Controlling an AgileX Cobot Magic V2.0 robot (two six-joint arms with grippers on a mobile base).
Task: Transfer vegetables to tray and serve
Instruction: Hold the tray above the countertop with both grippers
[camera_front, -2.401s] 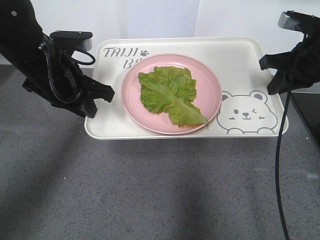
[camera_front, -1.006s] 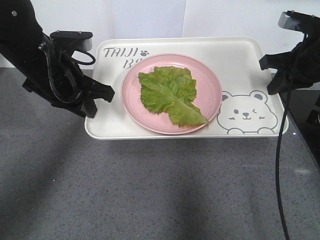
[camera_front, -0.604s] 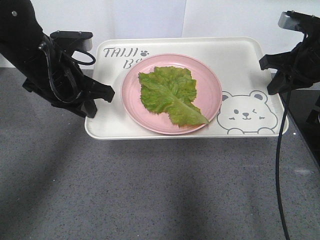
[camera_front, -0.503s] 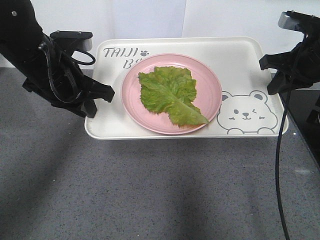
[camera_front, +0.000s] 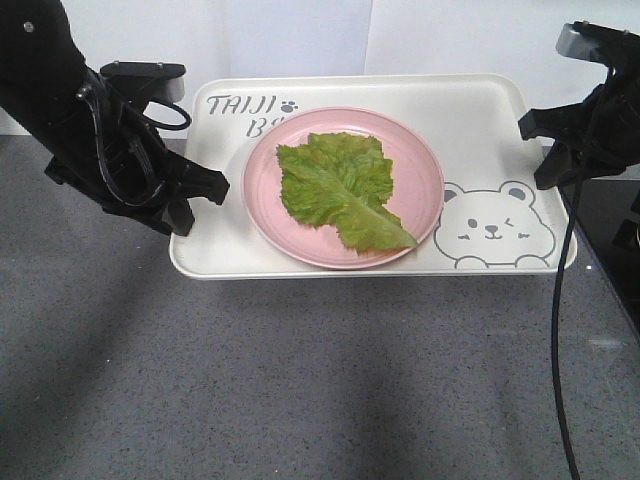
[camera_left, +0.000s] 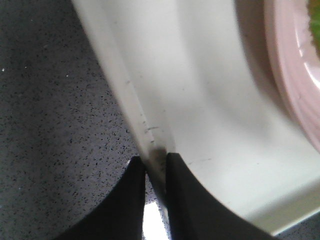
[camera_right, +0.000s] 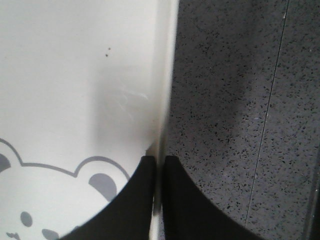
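Note:
The vegetables, one crinkly green lettuce leaf, lie on a round pink plate that rests in the cream tray with its bear drawing. My left gripper is shut on the tray's left rim; the wrist view shows both black fingers pinching that rim at the left gripper, with tray and plate edge beyond. My right gripper is shut on the right rim, shown pinched at the right gripper beside the bear's ear on the tray.
A grey speckled countertop stretches below and in front of the tray. White wall panels stand behind. A dark strip runs along the right edge, and a black cable hangs from the right arm.
Early on, the wall seam behind the tray shifted left and the dark strip at the right changed shape. Tray, plate, leaf and both grippers keep their places in the view.

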